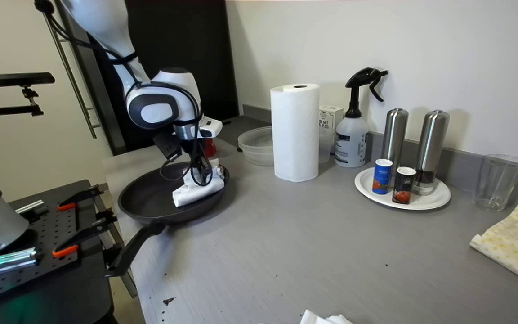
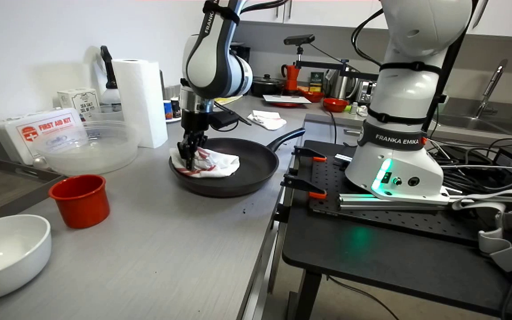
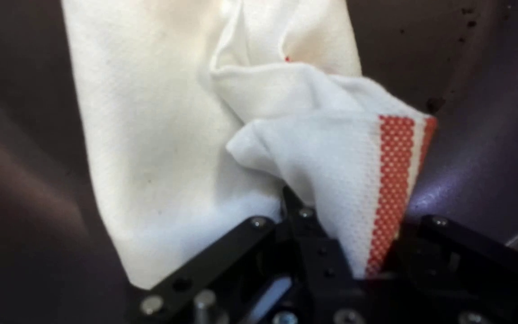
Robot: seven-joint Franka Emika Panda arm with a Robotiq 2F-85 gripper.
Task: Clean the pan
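The black frying pan [image 1: 149, 195] lies on the grey counter near its edge, in both exterior views [image 2: 256, 166]. Its long handle [image 1: 135, 245] reaches over the counter's edge. A white cloth with red stripes [image 2: 225, 164] lies bunched in the pan, on the side away from the handle. My gripper [image 2: 188, 162] points down into the pan and is shut on the cloth. In the wrist view the cloth [image 3: 151, 135] rises between the fingers [image 3: 342, 220] and hides part of them. Dark specks [image 3: 470, 23] show on the pan's surface [image 3: 403, 49] beside the cloth.
A paper towel roll [image 1: 295, 135] and a clear plastic container [image 2: 87, 153] stand near the pan. Behind are a spray bottle [image 1: 351, 141] and a first aid kit [image 2: 20, 133]. A red cup [image 2: 80, 200] and white bowl [image 2: 11, 253] stand on the counter.
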